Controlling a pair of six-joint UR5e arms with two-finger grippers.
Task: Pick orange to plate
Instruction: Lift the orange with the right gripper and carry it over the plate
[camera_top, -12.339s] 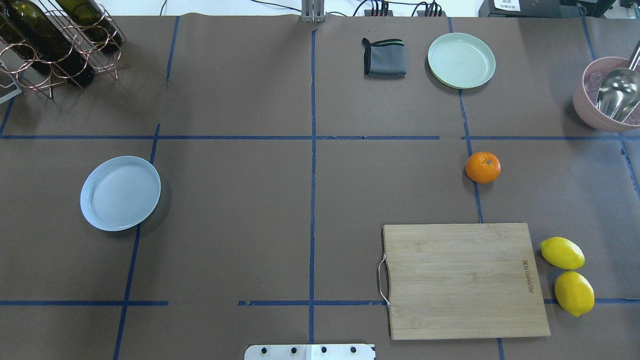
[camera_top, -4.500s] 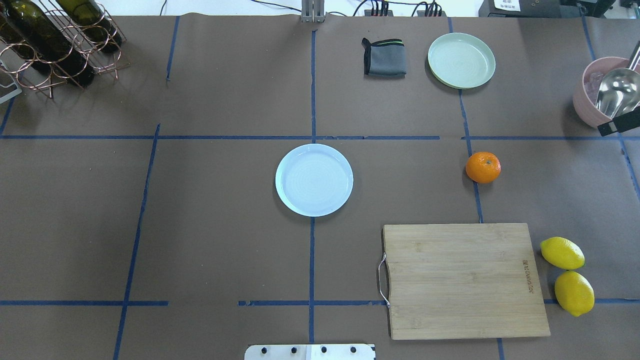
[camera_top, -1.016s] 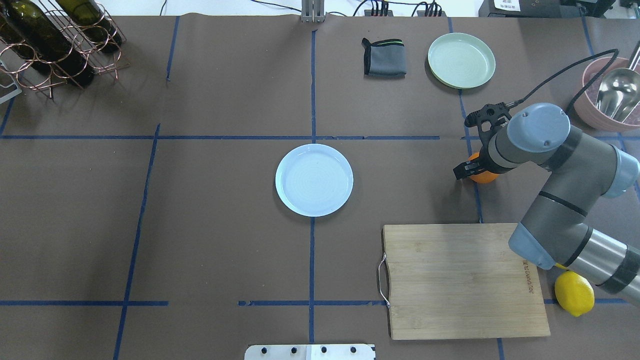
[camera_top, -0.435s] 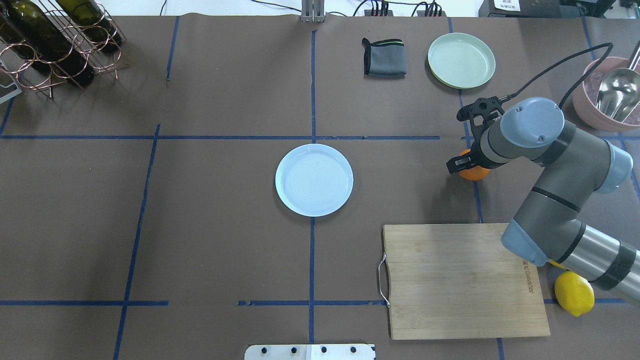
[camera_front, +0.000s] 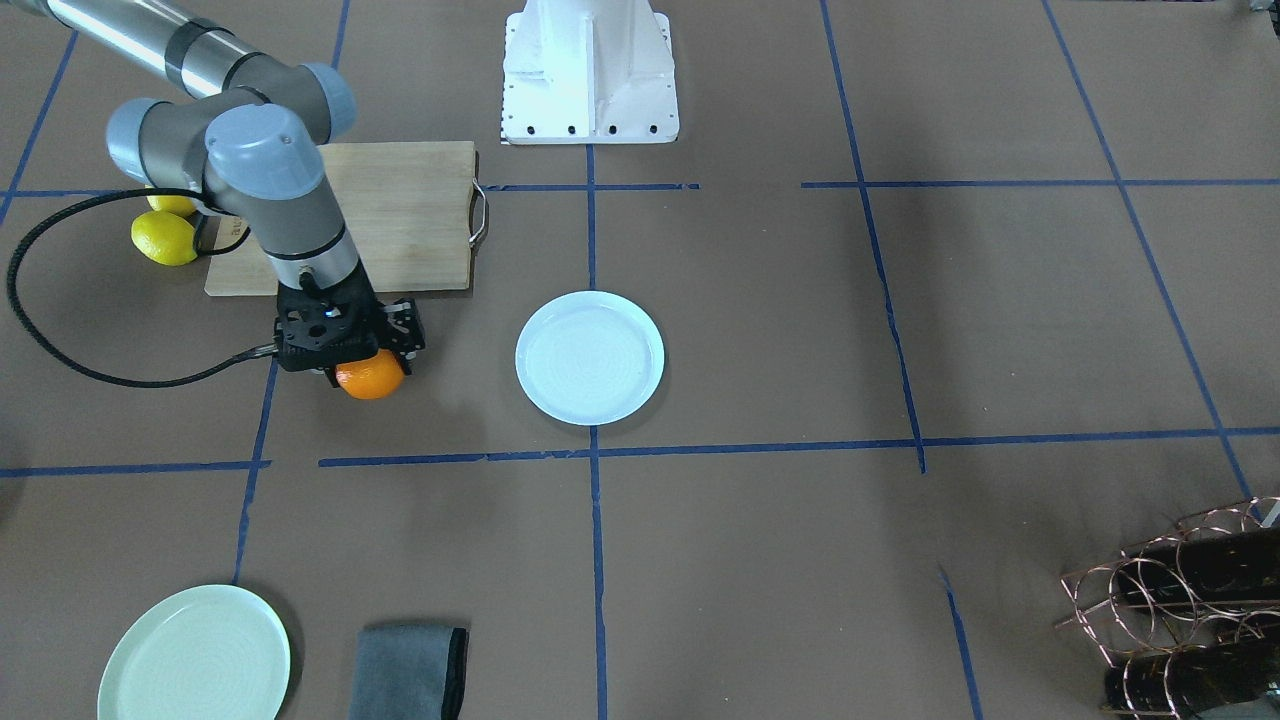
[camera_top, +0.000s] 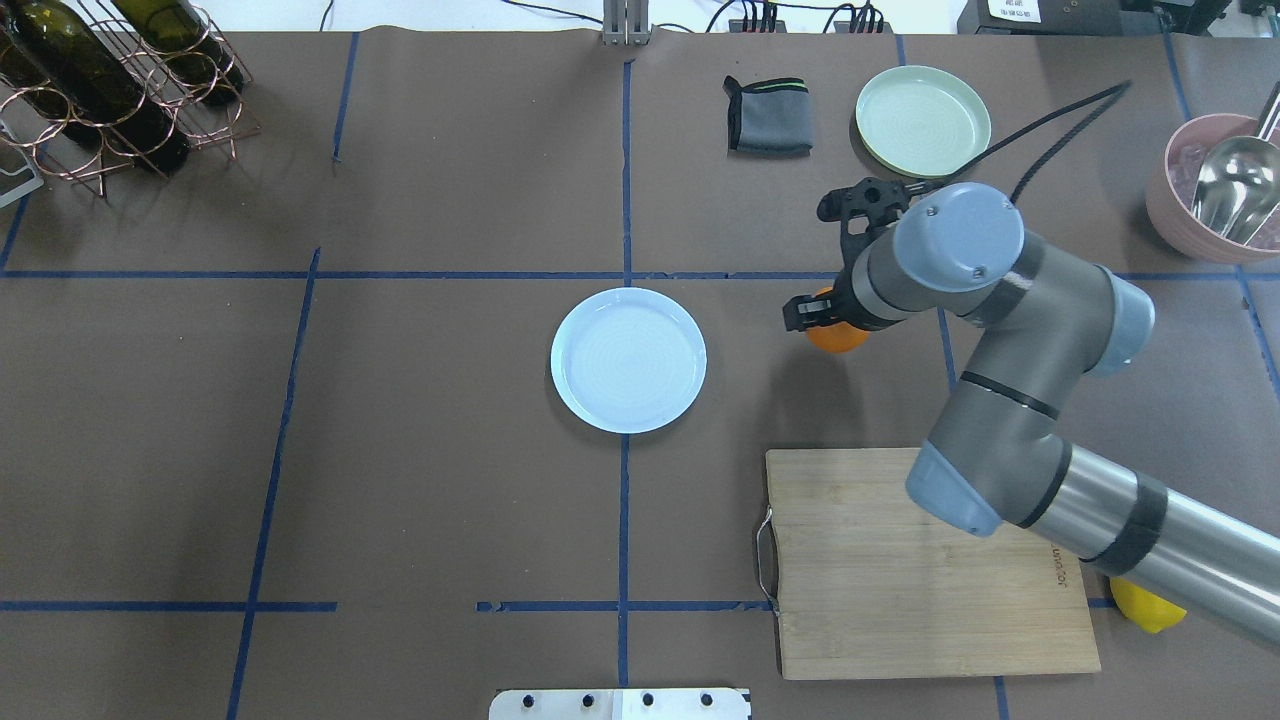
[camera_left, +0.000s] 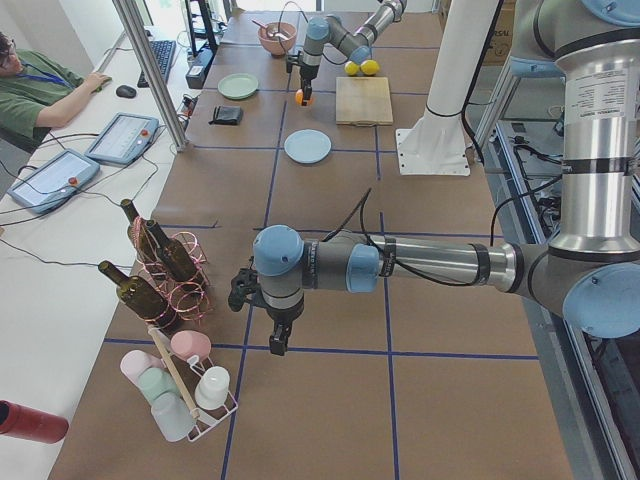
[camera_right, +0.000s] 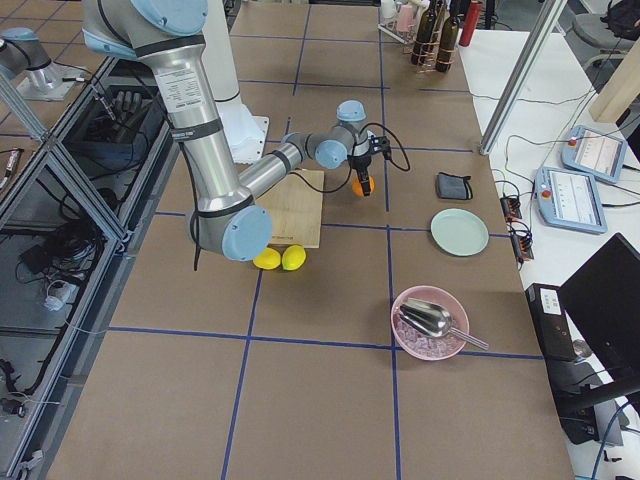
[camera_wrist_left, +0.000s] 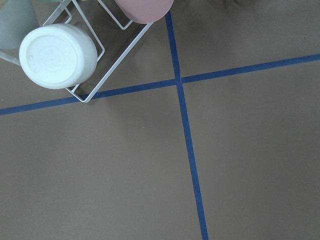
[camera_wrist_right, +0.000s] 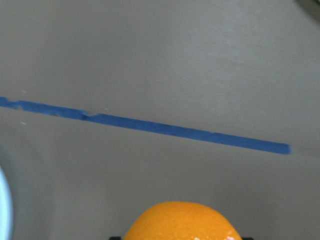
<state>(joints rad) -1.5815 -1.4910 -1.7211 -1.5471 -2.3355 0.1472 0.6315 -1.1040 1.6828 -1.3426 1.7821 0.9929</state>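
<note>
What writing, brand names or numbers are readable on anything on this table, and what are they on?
Brand mark burned into the cutting board: sideways, partly hidden by the right arm, too small to read.
White label at the far right edge: blurred, unreadable.
No other text is legible.

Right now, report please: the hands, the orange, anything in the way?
Right hand shut on the orange, short of the plate. Left hand far away, open or shut unclear. Nothing between orange and plate.

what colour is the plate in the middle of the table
Pale bluish-white, with faint concentric rings; the plate shows best in the overhead exterior view.
</note>
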